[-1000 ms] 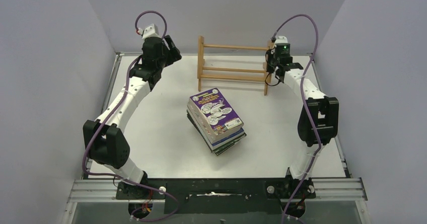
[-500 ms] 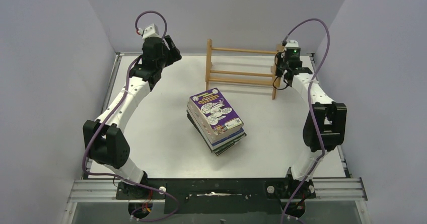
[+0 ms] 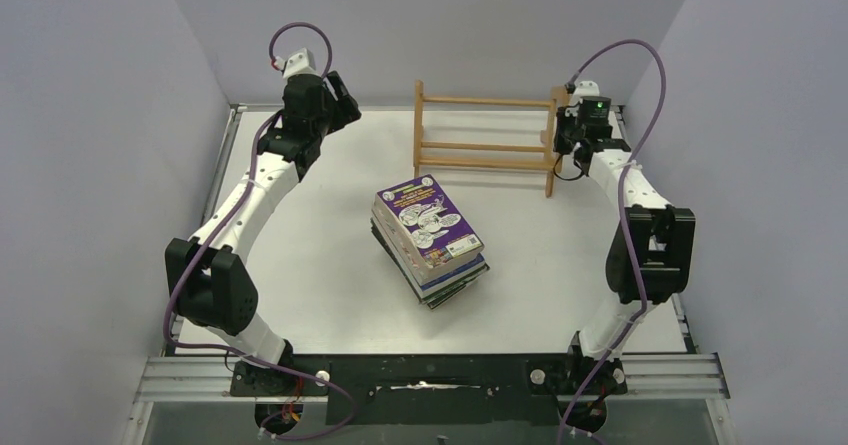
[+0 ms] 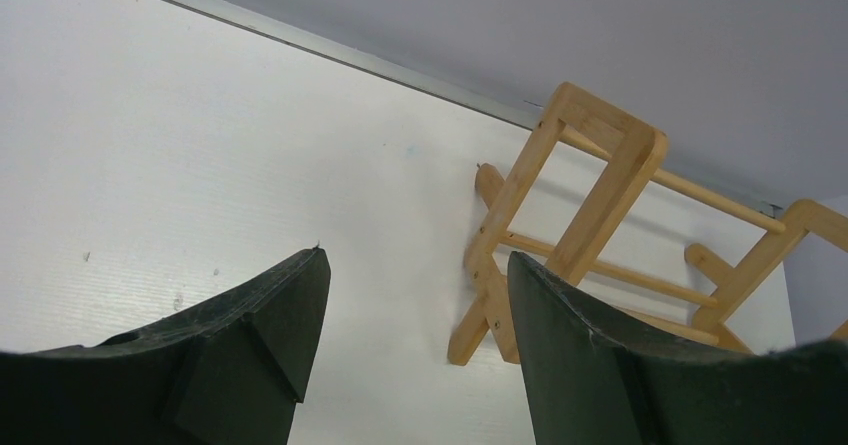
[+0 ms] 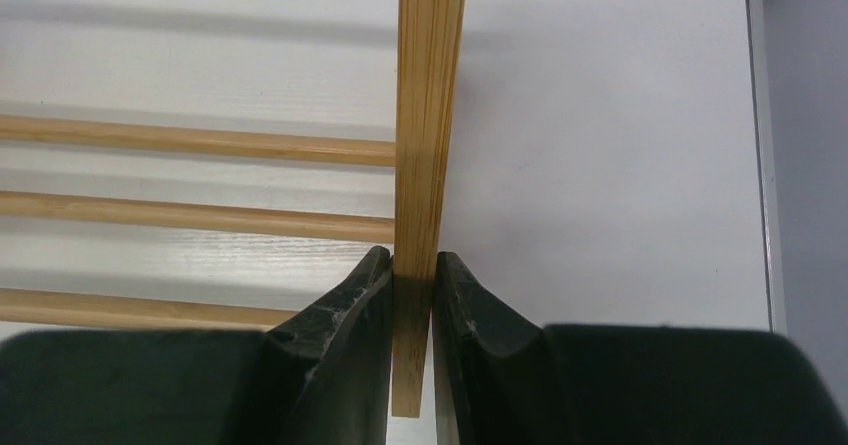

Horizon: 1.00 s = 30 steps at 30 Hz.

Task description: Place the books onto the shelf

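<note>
White table [image 3: 330, 205], upright shelf [image 3: 485, 147], long axis left to right

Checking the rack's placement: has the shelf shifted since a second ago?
Yes. The shelf has slid rightward relative to the unmoved books, with the right claw shut on its right end frame.

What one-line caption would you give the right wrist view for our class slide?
Right hand gripping the wooden shelf by one end frame.
</note>
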### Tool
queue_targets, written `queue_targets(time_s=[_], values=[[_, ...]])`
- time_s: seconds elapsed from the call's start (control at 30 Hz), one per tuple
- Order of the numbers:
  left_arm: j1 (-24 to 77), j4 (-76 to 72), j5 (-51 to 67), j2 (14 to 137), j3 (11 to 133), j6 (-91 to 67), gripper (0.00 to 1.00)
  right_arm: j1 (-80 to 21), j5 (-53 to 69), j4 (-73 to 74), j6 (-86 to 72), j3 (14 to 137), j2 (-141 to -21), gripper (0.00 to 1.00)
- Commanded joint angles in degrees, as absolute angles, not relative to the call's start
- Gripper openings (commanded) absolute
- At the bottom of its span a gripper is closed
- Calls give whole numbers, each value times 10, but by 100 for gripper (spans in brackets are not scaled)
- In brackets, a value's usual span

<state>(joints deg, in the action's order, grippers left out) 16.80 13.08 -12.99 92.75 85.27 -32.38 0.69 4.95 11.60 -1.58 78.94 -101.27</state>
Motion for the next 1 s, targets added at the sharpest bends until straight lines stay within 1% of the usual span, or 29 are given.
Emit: queue_targets(time_s=[0.0, 0.17, 0.33, 0.37, 0.4, 0.47, 0.53, 0.6, 0.67, 0.8, 0.97], values=[[165, 115, -126, 900, 854, -322, 65, 16, 135, 65, 25, 816, -1021, 0], [165, 116, -128, 897, 853, -319, 65, 17, 176, 72, 55, 834, -1039, 0], [164, 118, -128, 900, 858, -317, 65, 17, 183, 91, 59, 861, -1063, 1], [164, 118, -127, 901, 859, -316, 65, 18, 181, 96, 57, 867, -1067, 5], [164, 120, -127, 902, 860, -316, 65, 18, 177, 99, 54, 870, -1068, 13], [163, 121, -128, 902, 862, -316, 65, 20, 169, 96, 44, 868, -1065, 25], [163, 121, -127, 903, 862, -316, 65, 23, 162, 86, 26, 858, -1059, 47], [163, 122, -128, 903, 863, -315, 65, 24, 152, 78, 14, 848, -1049, 58], [163, 122, -127, 902, 862, -316, 65, 25, 141, 70, 3, 838, -1040, 73], [163, 122, -127, 898, 858, -316, 65, 27, 120, 47, -13, 813, -1008, 84], [163, 122, -118, 889, 850, -316, 65, 29, 105, 51, -46, 798, -948, 87]])
